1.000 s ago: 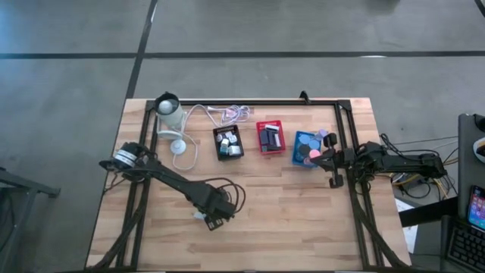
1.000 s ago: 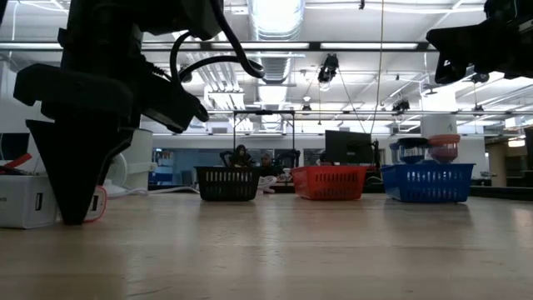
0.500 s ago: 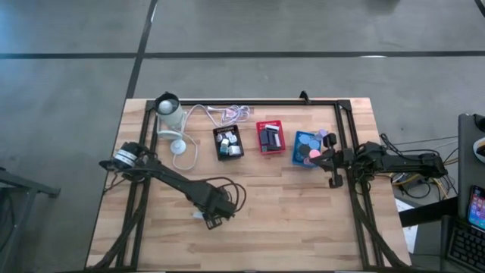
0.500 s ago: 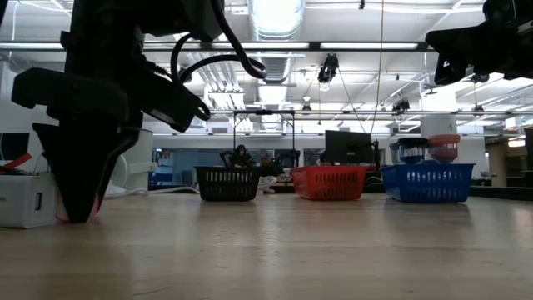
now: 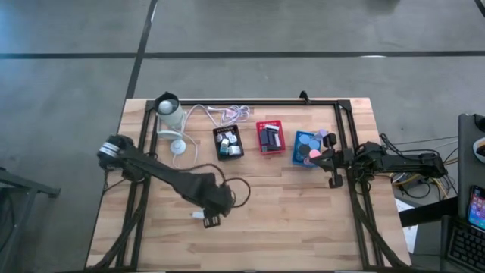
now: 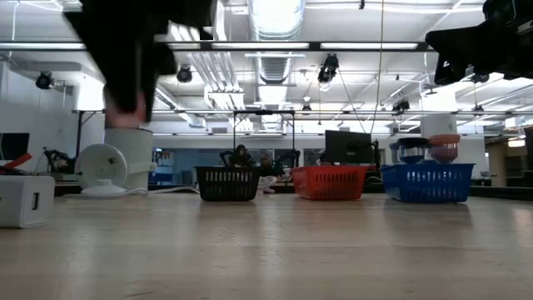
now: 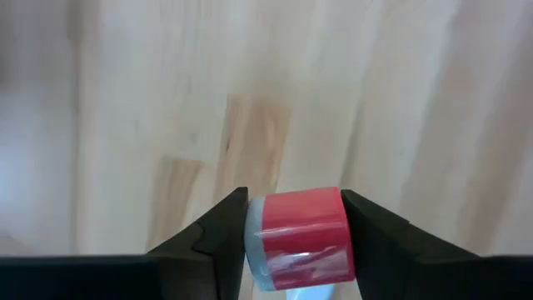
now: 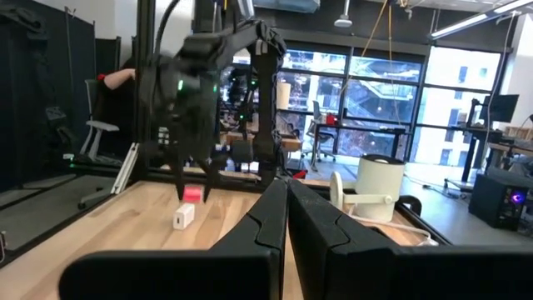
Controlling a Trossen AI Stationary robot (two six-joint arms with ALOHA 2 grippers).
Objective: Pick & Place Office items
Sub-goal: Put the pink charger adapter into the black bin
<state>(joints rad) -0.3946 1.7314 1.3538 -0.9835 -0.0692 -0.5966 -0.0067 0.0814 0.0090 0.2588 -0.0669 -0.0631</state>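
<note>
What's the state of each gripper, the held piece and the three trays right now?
left gripper: fingers shut on red block, off the table.
right gripper: fingers shut, empty, beside blue tray.
white block: lying on table.
black tray: holds pieces.
red tray: holds pieces.
blue tray: heaped with round lidded containers.

Light came mostly from ceiling strip fixtures (image 6: 275, 12), bright enough to glare white in the low view — the room behind stayed evenly lit. The left arm (image 6: 133, 50) was a smeared dark silhouette there, blurred. The tabletop (image 5: 288, 205) looked soft and flat from above, with faint shadows. Window panes (image 8: 391, 92) glowed pale — the foreground fingers were out of focus.
</note>
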